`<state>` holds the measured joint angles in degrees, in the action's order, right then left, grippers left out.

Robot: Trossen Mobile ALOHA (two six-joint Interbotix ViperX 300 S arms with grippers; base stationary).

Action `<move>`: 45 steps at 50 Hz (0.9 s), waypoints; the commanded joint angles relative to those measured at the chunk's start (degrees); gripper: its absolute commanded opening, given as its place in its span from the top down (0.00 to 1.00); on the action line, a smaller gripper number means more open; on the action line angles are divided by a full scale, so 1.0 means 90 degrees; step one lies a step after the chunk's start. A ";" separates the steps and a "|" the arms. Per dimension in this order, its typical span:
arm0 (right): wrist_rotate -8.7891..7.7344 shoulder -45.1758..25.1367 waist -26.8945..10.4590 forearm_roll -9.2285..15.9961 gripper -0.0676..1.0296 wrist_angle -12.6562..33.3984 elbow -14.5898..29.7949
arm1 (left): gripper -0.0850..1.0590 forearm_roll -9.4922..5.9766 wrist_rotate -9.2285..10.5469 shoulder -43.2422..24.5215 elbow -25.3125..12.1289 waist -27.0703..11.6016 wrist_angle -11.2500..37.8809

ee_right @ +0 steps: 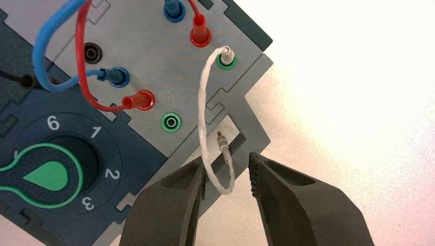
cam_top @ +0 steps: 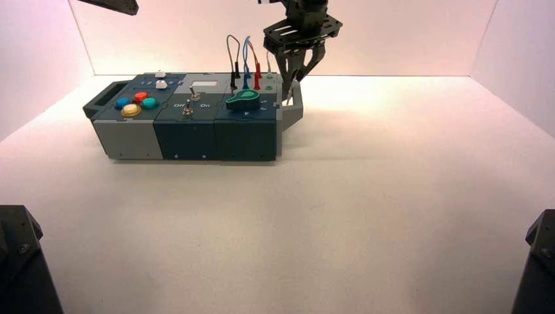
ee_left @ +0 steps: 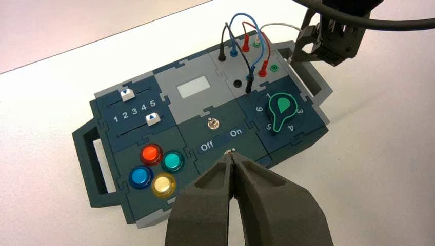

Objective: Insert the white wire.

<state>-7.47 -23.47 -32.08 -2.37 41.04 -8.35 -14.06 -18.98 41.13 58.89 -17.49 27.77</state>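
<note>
The white wire (ee_right: 203, 97) has one pale plug in the far green socket (ee_right: 226, 61) at the box's right end. Its loop hangs between the fingers of my right gripper (ee_right: 226, 169), which is open. The wire's free plug (ee_right: 223, 146) lies bare over the box's grey right handle, out of any socket. The near green socket (ee_right: 171, 122) is empty. In the high view the right gripper (cam_top: 291, 91) points down at the box's back right corner. My left gripper (ee_left: 233, 154) is shut and empty, held high above the box's front.
The box (cam_top: 190, 134) bears four coloured buttons (ee_left: 154, 166), two sliders (ee_left: 138, 107), two Off/On toggle switches (ee_left: 211, 123) and a green knob (ee_right: 46, 174). Red (ee_right: 82, 61), blue (ee_right: 43, 48) and black wires (ee_left: 223, 41) arch over the sockets beside the white wire.
</note>
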 commanded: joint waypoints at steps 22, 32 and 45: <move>-0.0029 0.0039 -0.0020 -0.0059 0.68 -0.0010 0.0195 | 0.95 0.0010 -0.0020 0.0029 -0.0078 -0.0020 -0.0049; -0.0029 -0.0039 -0.0020 -0.0117 0.72 -0.0010 0.0283 | 0.95 0.0010 -0.0020 0.0039 -0.0068 -0.0020 -0.0059; -0.0010 -0.0078 -0.0010 -0.0127 0.97 0.0049 0.0332 | 0.95 0.0010 -0.0020 0.0039 -0.0059 -0.0020 -0.0059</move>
<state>-7.47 -25.40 -32.08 -3.34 41.22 -6.59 -14.06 -18.98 41.22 58.97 -17.49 27.77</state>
